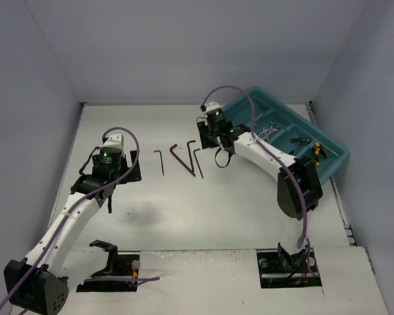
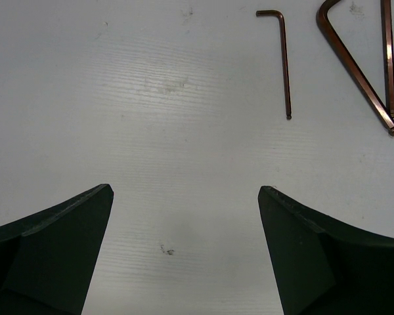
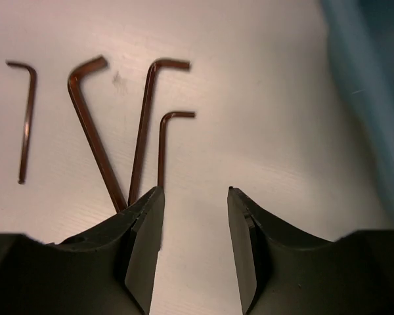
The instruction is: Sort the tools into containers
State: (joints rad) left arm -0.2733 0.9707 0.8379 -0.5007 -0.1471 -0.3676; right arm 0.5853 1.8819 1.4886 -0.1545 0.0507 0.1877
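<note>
Upper left, the hex keys (image 3: 144, 125) look light, stiff, slippery: pinch mid-shank. Right gripper (image 3: 195, 191) stands parted, empty; left gripper (image 2: 185, 189) gapes wide.

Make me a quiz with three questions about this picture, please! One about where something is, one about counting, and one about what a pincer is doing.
1. Where is the teal tray?
A. At the far right of the table
B. Between the two arm bases
C. At the near left corner

2. How many dark hex keys lie on the table?
A. Two
B. Four
C. Seven

3. What is the left pincer doing?
A. Shut on a wrench
B. Open, with nothing in it
C. Shut on a hex key

Answers:
1. A, since the top view shows the tray at the far right edge.
2. B, since the right wrist view shows four L-shaped keys side by side.
3. B, since the left wrist view shows its fingers wide apart with only bare table between them.
</note>
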